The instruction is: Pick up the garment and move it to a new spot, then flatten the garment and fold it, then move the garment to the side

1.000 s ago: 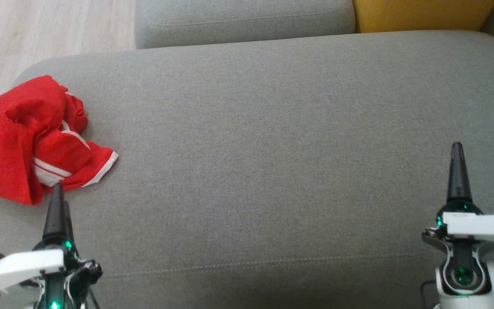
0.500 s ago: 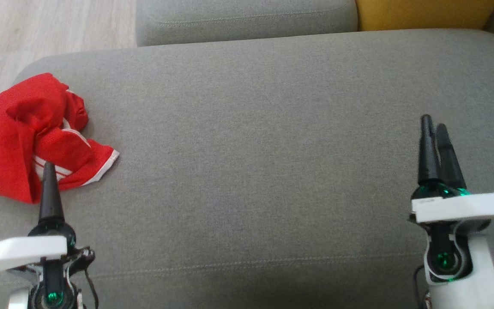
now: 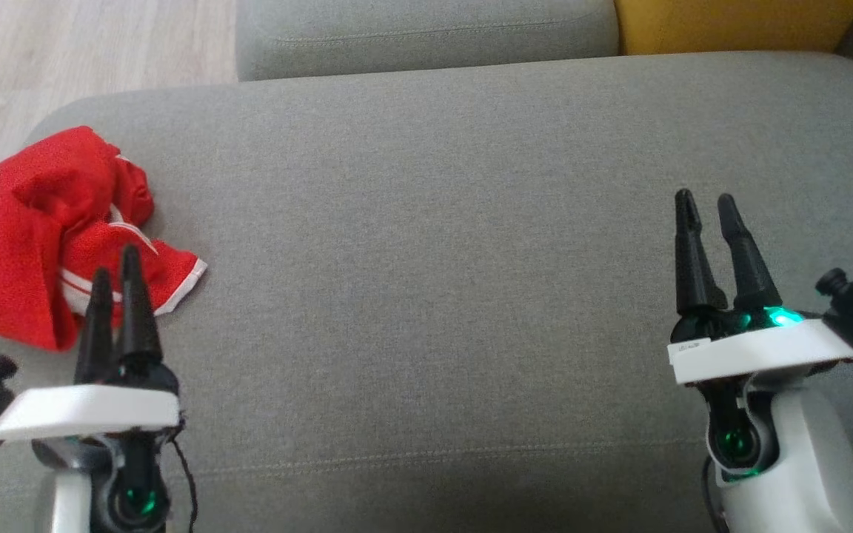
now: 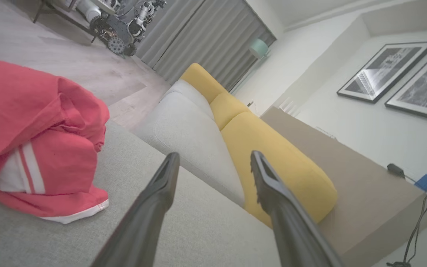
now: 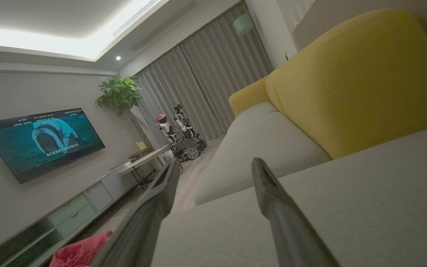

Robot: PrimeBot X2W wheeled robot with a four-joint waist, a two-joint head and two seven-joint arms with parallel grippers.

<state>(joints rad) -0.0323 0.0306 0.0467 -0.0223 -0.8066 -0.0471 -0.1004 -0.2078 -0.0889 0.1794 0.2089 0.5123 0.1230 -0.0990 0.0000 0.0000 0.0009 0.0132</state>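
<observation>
Surface: your broad grey seat cushion (image 3: pixel 426 259), wood floor (image 3: pixel 64 44) beyond.
Garment: red garment (image 3: pixel 41 229) crumpled at the cushion's left edge.
Left gripper (image 3: pixel 115 263): spread, empty, just beside the garment.
Right gripper (image 3: pixel 705 198): spread, empty, over bare cushion.
Room: yellow backrest (image 5: pixel 354 74), grey curtains (image 5: pixel 206 74), wall TV (image 5: pixel 43 141).
</observation>
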